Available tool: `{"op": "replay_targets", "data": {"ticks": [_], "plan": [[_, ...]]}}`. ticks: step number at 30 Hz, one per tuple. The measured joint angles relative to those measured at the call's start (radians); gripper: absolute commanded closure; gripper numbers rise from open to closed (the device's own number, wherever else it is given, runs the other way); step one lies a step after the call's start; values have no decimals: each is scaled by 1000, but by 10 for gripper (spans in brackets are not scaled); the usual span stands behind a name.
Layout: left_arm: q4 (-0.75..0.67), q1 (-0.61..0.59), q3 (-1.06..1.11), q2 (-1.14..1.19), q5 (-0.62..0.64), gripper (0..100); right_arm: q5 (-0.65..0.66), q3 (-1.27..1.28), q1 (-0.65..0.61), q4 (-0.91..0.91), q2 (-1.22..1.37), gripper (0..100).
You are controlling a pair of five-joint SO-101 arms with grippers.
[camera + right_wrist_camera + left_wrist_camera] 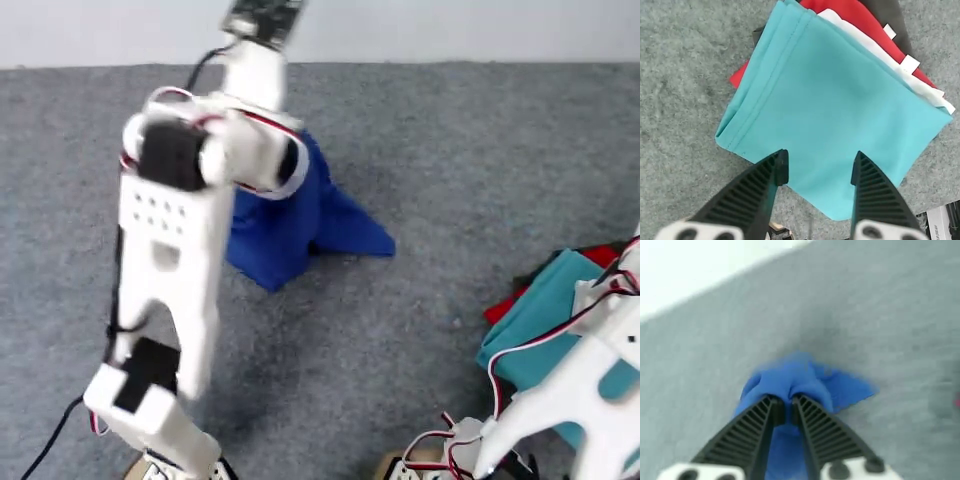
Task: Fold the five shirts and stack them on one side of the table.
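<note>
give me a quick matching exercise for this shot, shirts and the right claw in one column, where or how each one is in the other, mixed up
Column one
1. blue shirt
2. teal shirt
3. red shirt
4. right claw

Column two
A. open, over the stack
B. folded, on top of the stack
C. bunched up, pinched in the shut left claw
D. lower in the stack, its edges peeking out

Pairs: 1-C, 2-B, 3-D, 4-A
</note>
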Motion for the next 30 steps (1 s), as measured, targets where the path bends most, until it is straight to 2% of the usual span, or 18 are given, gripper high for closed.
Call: {"op": "replay_targets", "data": {"ticks": [3,6,12,17,21,24,27,30], "plan": [[0,198,-25,-34,-3,959,0,0,0,0,0,786],[0,311,-2,-35,-3,958,0,0,0,0,0,786],[0,336,9,-38,-12,855,0,0,0,0,0,786],[0,345,21,-38,-15,852,0,0,0,0,0,786],[0,345,49,-40,-15,852,0,0,0,0,0,786],[0,296,58,-51,-15,852,0,0,0,0,0,786],[0,186,100,-58,-15,852,0,0,0,0,0,786],[0,40,235,-60,-15,852,0,0,0,0,0,786]]}}
